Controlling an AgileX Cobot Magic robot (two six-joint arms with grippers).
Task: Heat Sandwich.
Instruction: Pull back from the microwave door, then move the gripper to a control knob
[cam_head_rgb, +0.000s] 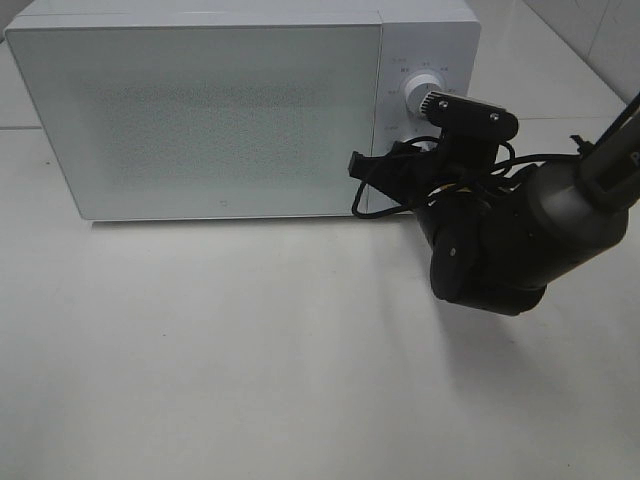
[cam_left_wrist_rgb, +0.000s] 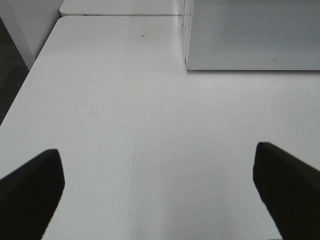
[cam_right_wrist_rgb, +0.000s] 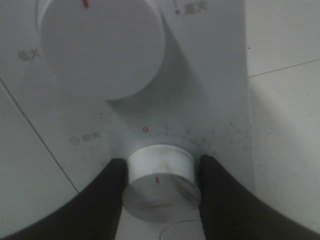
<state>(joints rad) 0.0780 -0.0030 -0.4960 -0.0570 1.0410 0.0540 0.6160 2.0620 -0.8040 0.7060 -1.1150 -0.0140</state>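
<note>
My right gripper (cam_right_wrist_rgb: 161, 172) clasps a smooth white round plastic knob (cam_right_wrist_rgb: 159, 187) with a red mark, numerals 0, 1, 2 ringing it. My left gripper (cam_left_wrist_rgb: 160, 190) hangs spread wide over the matte white table (cam_left_wrist_rgb: 125, 100).

The microwave door (cam_head_rgb: 210, 110) hides the interior. The upper knob (cam_right_wrist_rgb: 102, 45) is cropped; panel labels (cam_right_wrist_rgb: 85, 137) are blurred.

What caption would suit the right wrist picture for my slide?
Right claw grips the smaller round white timer knob on the white microwave oven's control panel, beside a larger white knob.
</note>
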